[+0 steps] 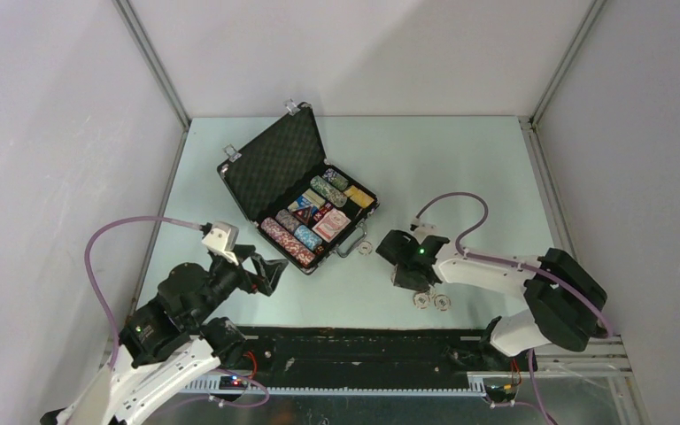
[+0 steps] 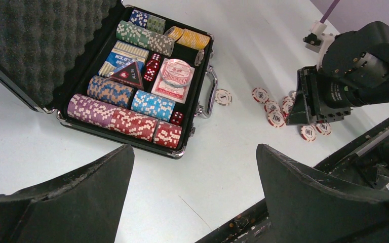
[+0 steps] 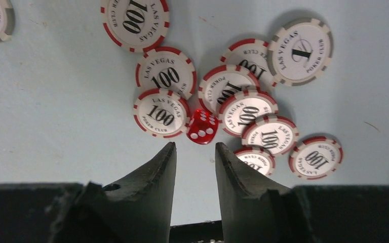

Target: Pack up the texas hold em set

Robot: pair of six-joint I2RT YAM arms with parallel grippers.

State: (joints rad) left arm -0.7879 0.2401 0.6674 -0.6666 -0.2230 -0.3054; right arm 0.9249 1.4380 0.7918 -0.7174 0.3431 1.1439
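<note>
One red die [image 3: 203,126] lies among loose poker chips [image 3: 164,77] right of the open case [image 1: 274,168], just ahead of the right gripper [image 3: 195,147], whose parted, empty jaws should straddle it next.

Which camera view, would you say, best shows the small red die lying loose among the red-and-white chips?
The right wrist view: the small red die sits centre frame, white pips plain, just ahead of the right gripper. In the left wrist and top views I cannot make it out.
</note>
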